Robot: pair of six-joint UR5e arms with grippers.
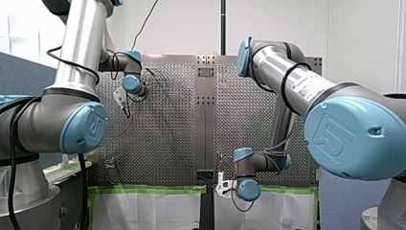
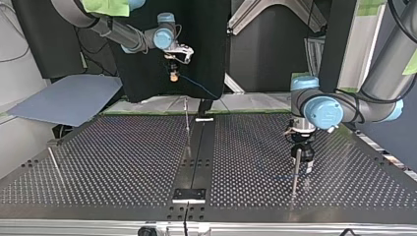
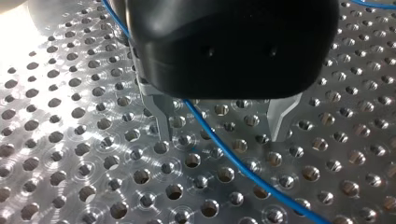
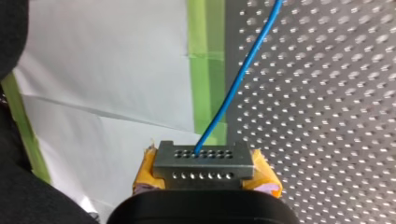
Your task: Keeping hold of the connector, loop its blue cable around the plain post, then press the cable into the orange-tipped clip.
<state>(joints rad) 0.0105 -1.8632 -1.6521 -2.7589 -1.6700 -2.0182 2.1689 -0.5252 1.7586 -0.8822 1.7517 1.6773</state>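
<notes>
connector pinched in right gripper | cable between left gripper jaws

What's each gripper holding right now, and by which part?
My right gripper: the grey connector, by its two sides. My left gripper: nothing; the blue cable passes between its open jaws.

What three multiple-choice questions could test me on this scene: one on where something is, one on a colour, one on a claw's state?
1. Where is the connector? A) lying loose B) in my right claw C) plugged into a socket
2. What colour is the cable? A) red B) blue C) green
3. My left claw is: A) open B) shut on the cable C) shut, empty
Answers: 1 B, yellow pads clamp it; 2 B, blue where it leaves the connector; 3 A, its metal fingers stand apart, the cable running free between.
</notes>
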